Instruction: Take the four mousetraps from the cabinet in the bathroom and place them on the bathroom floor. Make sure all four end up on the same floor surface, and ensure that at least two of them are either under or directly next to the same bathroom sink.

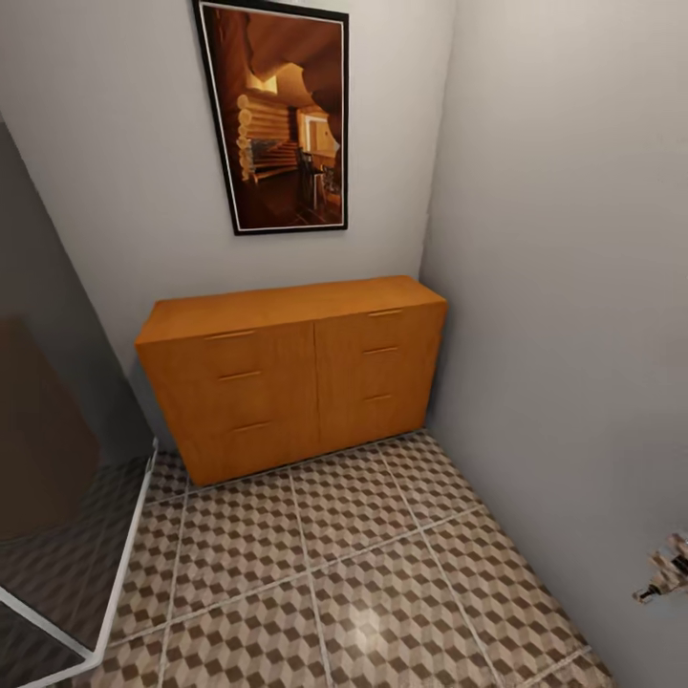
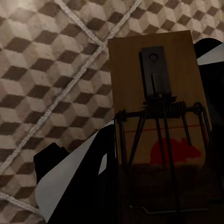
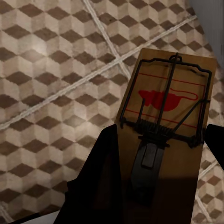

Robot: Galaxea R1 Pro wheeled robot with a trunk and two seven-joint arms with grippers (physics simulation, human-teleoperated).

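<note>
A: What's in the room?

B: A closed orange cabinet (image 1: pixel 296 373) against the wall, on the cube-patterned bathroom floor (image 1: pixel 363 573).

A: And the arms?

B: Each wrist view shows fingers pinching a mousetrap: left mousetrap (image 2: pixel 156 116), right mousetrap (image 3: pixel 168 121), above the tiles. Carrying stage, I judge; next, find the sink and set them down.

Count, quick: 1 low orange-brown wooden cabinet (image 1: pixel 291 377) w/ 6 drawers, 2 columns x 3, each w/ 1 slim bar handle. 1 dark-framed picture of a log-cabin interior (image 1: pixel 277 115) on the wall above it. 2 flat brown wooden mousetraps w/ wire springs and a red mouse print: 1 in the left wrist view (image 2: pixel 158 121), 1 in the right wrist view (image 3: pixel 163 126).
</note>
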